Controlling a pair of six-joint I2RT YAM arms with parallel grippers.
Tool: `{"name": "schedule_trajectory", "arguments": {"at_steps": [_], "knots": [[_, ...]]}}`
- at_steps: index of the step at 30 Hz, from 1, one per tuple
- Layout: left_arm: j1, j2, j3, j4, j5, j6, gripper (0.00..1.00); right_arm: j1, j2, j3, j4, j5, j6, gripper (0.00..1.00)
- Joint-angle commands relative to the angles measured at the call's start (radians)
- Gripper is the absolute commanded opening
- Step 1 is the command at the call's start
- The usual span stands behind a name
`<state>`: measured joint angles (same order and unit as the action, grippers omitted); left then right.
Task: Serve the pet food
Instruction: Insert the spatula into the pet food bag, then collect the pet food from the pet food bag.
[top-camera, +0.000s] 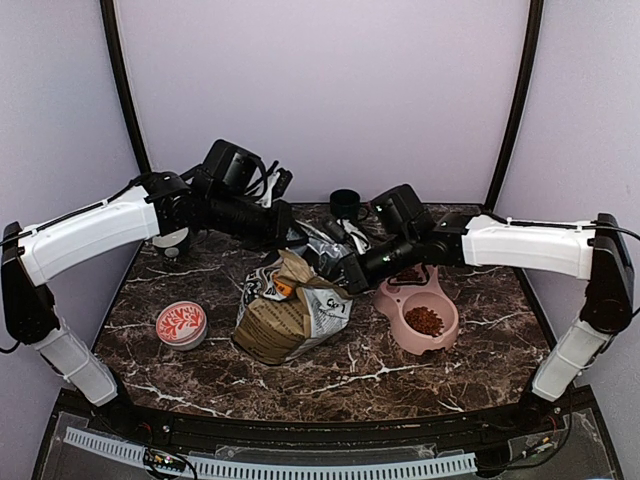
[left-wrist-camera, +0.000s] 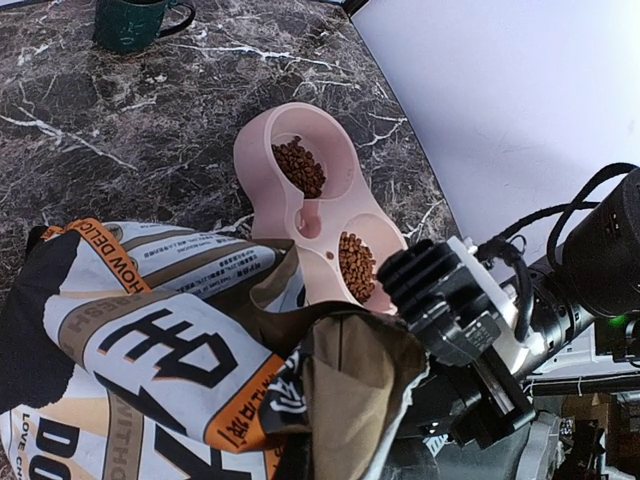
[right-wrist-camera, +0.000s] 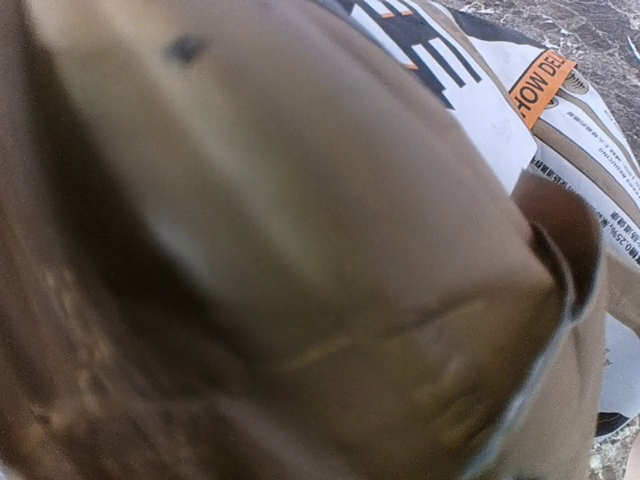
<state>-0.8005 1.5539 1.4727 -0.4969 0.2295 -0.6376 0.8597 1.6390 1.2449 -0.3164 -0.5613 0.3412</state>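
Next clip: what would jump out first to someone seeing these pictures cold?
The crumpled tan-and-white paper bag mid-table draws the eye, with the left arm and the right arm meeting at its top. Just right of it, a pink double bowl holds brown kibble in both cups. A red-patterned round tin sits left of the bag.

Reddish-brown kibble (top-camera: 424, 320) sits in small loose heaps in both bowl (top-camera: 390, 300) wells, right of centre; amounts seem similar.

Overhead from behind, wrist views close, all sharing bag (top-camera: 288, 318)
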Motion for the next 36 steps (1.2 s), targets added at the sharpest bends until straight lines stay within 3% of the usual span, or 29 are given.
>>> {"name": "schedule_trajectory", "arguments": {"at_steps": [1,20,36], "knots": [[0.011,0.011,0.0,-0.103,-0.037,-0.009,0.0,0.038,0.001,-0.079,-0.035,-0.19,0.07,0.0],[0.006,0.015,0.006,-0.106,-0.039,-0.031,0.0,-0.018,-0.135,-0.288,0.341,-0.266,0.356,0.0],[0.004,0.016,0.013,-0.118,-0.056,-0.033,0.0,-0.091,-0.238,-0.346,0.441,-0.276,0.467,0.0]]}}
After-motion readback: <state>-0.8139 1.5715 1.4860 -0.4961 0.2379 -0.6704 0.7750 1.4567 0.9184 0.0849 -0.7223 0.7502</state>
